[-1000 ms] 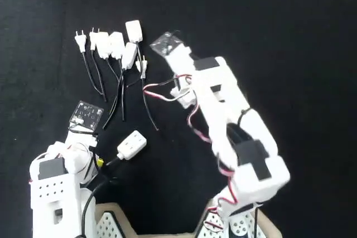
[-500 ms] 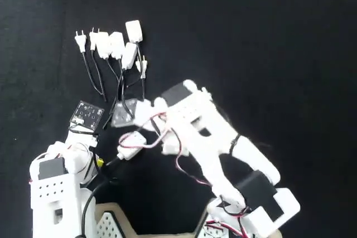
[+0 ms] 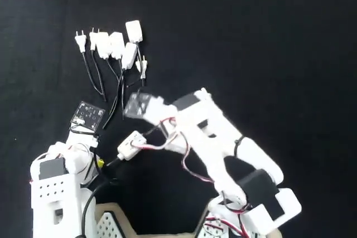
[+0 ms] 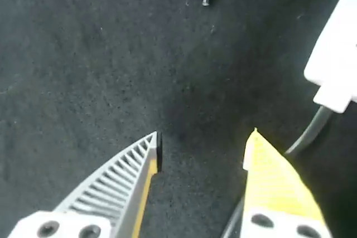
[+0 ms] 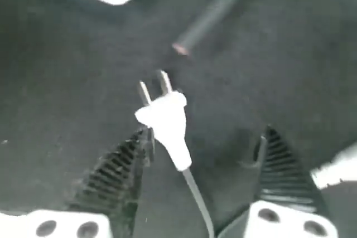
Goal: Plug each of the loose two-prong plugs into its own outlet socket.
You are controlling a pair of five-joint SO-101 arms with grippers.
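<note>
Several white two-prong plugs (image 3: pixel 114 45) with black cords lie in a cluster at the far left of the black table. A white outlet socket block (image 3: pixel 131 145) lies nearer, on its cord, and appears beside my left gripper as the outlet socket block (image 4: pixel 337 59). My left gripper (image 4: pixel 204 134) is open over bare cloth, close to the table. My right gripper (image 3: pixel 136 104) hangs just right of the socket block. My right gripper (image 5: pixel 205 135) is open, and one plug (image 5: pixel 164 118) lies on the cloth ahead between its fingers, prongs pointing away.
The left arm's base (image 3: pixel 53 188) sits at the near left, with its camera board (image 3: pixel 86 115) over the gripper. The right arm (image 3: pixel 223 149) stretches across the middle. A loose cord end (image 5: pixel 181 48) lies past the plug. Black cloth to the right is bare.
The right arm swung back from beside the plug cluster toward the socket block, then edged a little away from it toward the plugs. The left arm stayed still.
</note>
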